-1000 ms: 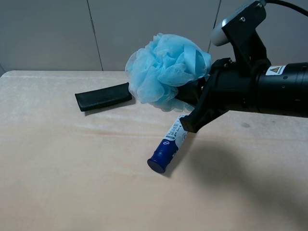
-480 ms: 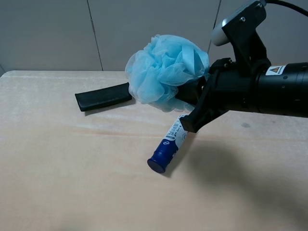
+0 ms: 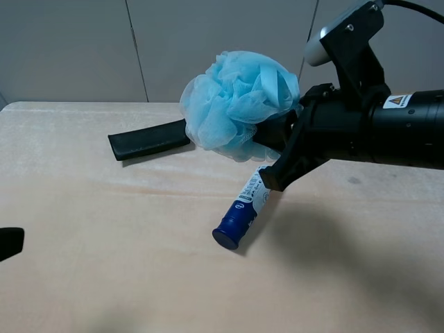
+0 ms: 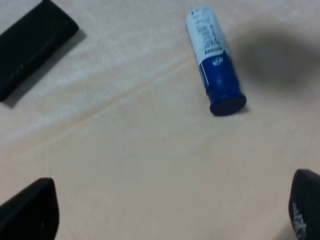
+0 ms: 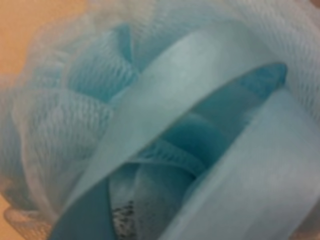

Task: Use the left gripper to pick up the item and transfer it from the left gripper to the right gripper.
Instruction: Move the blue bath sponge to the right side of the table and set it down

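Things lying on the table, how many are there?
2. The black case lies at the back left; the blue-and-white tube lies in the middle, partly under the right tool. More might hide behind it.

You're looking at a pale, light-wood tabletop (image 3: 104, 277) whose far edge meets a plain grey panelled wall (image 3: 62, 48) — two thin vertical seams (image 3: 137, 48) divide it. The light is soft and even; a broad, diffuse shadow (image 3: 361, 263) lies toward the tabletop's right edge.
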Available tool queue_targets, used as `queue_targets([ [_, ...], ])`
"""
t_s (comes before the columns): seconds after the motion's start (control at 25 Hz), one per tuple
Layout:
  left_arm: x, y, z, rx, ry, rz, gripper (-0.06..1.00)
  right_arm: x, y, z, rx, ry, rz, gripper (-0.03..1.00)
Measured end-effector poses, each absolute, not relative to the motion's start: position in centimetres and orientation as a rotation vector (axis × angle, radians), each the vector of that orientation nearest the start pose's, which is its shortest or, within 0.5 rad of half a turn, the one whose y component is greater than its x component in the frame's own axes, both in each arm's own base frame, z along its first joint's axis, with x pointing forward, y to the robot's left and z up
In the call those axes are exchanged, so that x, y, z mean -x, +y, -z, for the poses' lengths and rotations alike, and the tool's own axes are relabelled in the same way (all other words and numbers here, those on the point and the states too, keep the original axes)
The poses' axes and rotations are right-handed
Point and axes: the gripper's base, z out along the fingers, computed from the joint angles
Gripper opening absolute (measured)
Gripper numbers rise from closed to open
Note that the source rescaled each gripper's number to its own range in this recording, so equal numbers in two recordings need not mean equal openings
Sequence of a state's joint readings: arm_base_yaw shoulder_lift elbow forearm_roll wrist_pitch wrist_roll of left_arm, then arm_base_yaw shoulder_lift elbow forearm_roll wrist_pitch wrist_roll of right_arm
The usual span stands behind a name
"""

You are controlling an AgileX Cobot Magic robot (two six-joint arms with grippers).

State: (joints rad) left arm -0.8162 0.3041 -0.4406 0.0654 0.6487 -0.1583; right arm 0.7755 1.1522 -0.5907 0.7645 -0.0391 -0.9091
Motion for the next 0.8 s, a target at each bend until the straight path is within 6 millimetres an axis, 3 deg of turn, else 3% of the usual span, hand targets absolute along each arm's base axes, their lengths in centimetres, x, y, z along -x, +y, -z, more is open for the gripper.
queue_targets([
  [0.24,-3.5,-3.0,-30.4,-0.690,2.064,0.502,0.96,-17.0,16.3,-26.2,0.889,1.832,-0.372,0.03],
  [0.4,-3.1,-2.6,-29.6,-0.739,2.150,0.445,0.96,-17.0,16.3,-26.2,0.889,1.832,-0.372,0.03],
  [0.6,-3.1,-2.9,-27.3,-0.849,2.208,0.400,0.95,-17.0,16.3,-26.2,0.889,1.833,-0.372,0.03],
  [0.8,-2.9,-2.9,-27.3,-0.881,2.194,0.416,0.93,-17.0,16.3,-26.2,0.889,1.833,-0.372,0.02],
])
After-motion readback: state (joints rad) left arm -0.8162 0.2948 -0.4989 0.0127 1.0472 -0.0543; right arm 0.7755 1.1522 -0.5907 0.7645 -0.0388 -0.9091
